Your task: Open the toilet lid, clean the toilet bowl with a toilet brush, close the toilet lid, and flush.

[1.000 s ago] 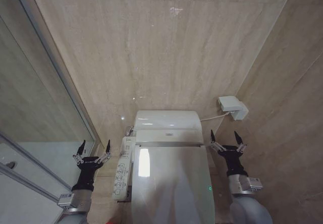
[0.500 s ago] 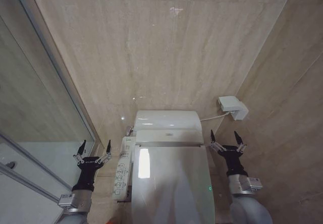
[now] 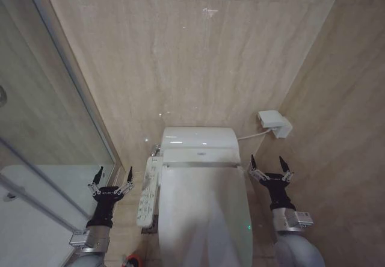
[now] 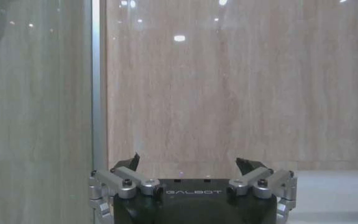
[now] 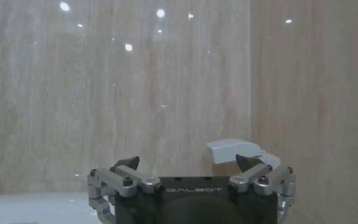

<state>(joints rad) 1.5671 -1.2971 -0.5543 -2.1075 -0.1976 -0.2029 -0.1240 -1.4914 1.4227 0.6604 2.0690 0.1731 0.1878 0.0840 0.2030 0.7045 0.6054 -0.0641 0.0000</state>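
Note:
The toilet lid [image 3: 204,213] is down, glossy white, covering the toilet bowl, which is hidden beneath it. My left gripper [image 3: 112,175] is held up, open and holding nothing, left of the toilet beside its control panel [image 3: 147,192]. My right gripper [image 3: 271,163] is open with nothing in it, to the right of the lid's back end. The wrist views show the left gripper [image 4: 191,161] and the right gripper [image 5: 188,161] facing the beige wall. A small red shape [image 3: 131,260] sits at the bottom edge by the left arm; I cannot tell if it is the toilet brush.
A glass shower partition [image 3: 54,110] with a metal frame stands on the left, with the white shower tray [image 3: 42,183] behind it. A white wall box [image 3: 274,124] [image 5: 235,151] with a cable hangs at the right corner. Tiled walls close in behind and on the right.
The whole head view has shifted, so the camera moved: the toilet sits slightly higher in frame and the red shape has come into sight. Both grippers stay as they were.

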